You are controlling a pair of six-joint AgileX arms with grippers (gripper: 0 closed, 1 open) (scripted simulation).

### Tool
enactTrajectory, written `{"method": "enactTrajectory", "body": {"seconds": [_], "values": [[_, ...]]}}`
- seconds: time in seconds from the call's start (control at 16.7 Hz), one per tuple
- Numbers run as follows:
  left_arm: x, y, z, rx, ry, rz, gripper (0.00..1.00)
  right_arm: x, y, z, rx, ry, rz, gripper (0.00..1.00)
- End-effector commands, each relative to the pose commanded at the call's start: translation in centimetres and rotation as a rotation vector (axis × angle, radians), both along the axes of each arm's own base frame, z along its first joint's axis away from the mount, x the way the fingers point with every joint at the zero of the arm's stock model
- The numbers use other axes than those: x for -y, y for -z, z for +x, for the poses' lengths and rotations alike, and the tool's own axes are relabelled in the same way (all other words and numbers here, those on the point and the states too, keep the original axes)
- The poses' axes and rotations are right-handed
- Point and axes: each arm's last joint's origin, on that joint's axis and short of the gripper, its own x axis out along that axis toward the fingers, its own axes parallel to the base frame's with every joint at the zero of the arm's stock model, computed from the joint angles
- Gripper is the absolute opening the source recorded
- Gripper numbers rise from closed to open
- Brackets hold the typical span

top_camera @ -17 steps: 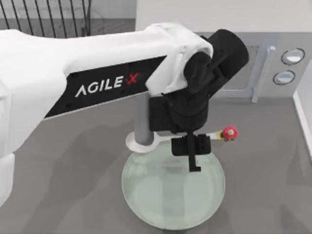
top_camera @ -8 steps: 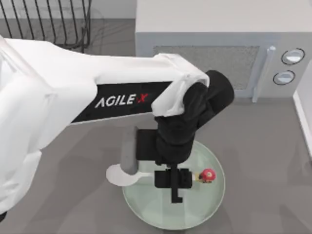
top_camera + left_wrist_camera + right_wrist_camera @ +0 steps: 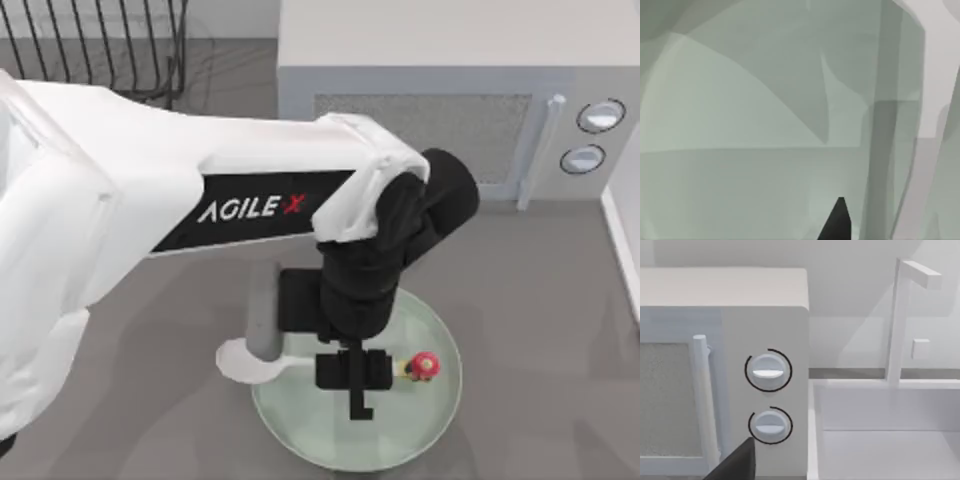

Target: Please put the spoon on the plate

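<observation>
Left gripper (image 3: 353, 372) hovers over the plate (image 3: 300, 432), clamped on the spoon (image 3: 245, 362) handle; its body hides mid-handle. Bowl overhangs the plate's left rim.

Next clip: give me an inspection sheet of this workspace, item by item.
Surface: grey table, matte.
Job's things: small white spoon with red mushroom knob, held across the round pale mint-green plate; its bowl overhangs the plate's left rim.
Clutter: nothing seen.
Grippers: left gripper over the plate, on the spoon's handle; right gripper parked facing the microwave.
Cables: nothing seen.
Surroundings: white microwave with two dials at the back, black wire rack back left, white sink at right.
</observation>
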Motion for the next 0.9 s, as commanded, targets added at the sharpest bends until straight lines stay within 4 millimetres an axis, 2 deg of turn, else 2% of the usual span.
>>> {"method": "enactTrajectory", "body": {"seconds": [0.6, 0.9], "values": [[0.0, 0.0, 0.0, 0.0, 0.0, 0.0, 0.98, 0.0, 0.0, 0.0, 0.0, 0.0, 0.0, 1.0], [0.0, 0.0, 0.0, 0.0, 0.0, 0.0, 1.0, 0.0, 0.0, 0.0, 0.0, 0.0, 0.0, 1.0]]}}
